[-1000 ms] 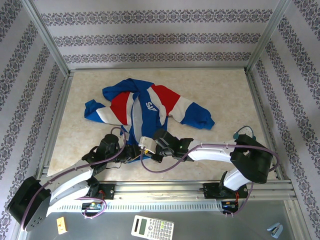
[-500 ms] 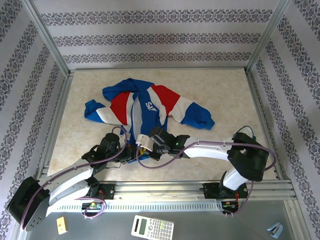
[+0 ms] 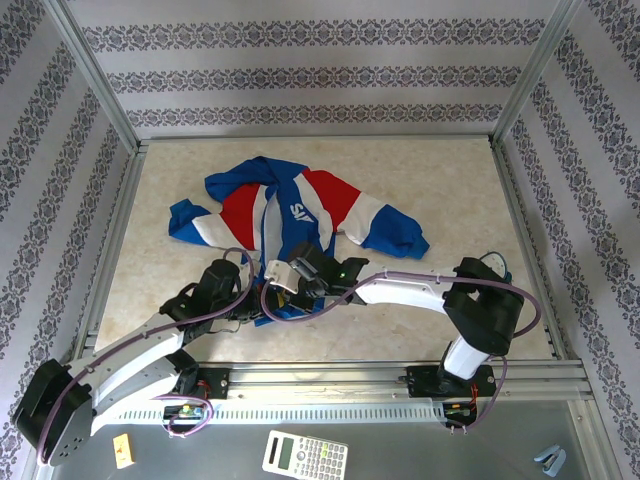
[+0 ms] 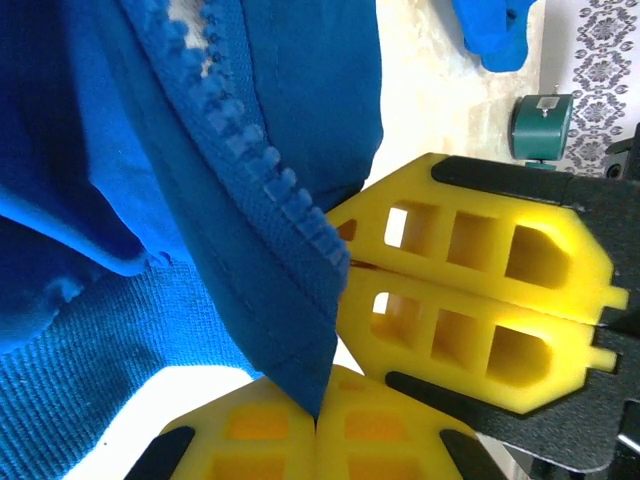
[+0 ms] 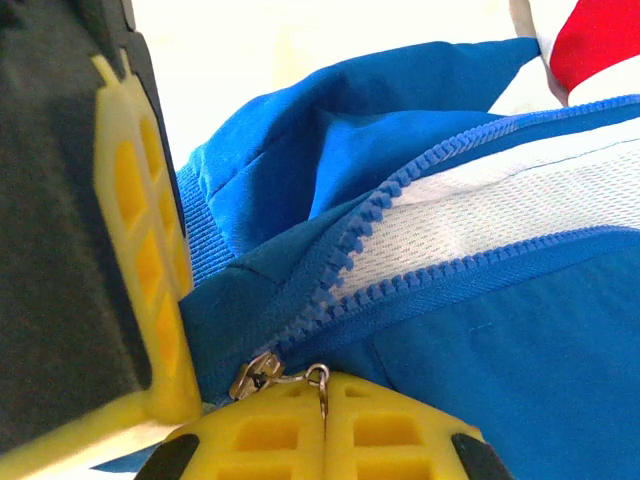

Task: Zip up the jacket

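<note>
The blue jacket (image 3: 290, 215) with red and white panels lies spread on the table, its open front toward the arms. Both grippers meet at its bottom hem. My left gripper (image 4: 318, 425) is shut on the bottom corner of the blue zipper edge (image 4: 290, 330). My right gripper (image 5: 325, 400) is shut on the metal zipper pull (image 5: 318, 378), right beside the slider (image 5: 255, 375) at the base of the teeth. Above the slider the two rows of teeth (image 5: 400, 215) part, with white mesh lining between them. From above, the left gripper (image 3: 248, 308) and the right gripper (image 3: 278, 285) sit side by side.
A teal object (image 3: 497, 264) stands behind the right arm's elbow. The metal rail (image 3: 400, 372) runs along the near table edge, with a calculator (image 3: 305, 456) and a small blue tool (image 3: 548, 458) below it. Patterned walls close in the table.
My left gripper has closed on the jacket's bottom corner. The right arm has shifted left and farther from the rail, still holding the pull.
</note>
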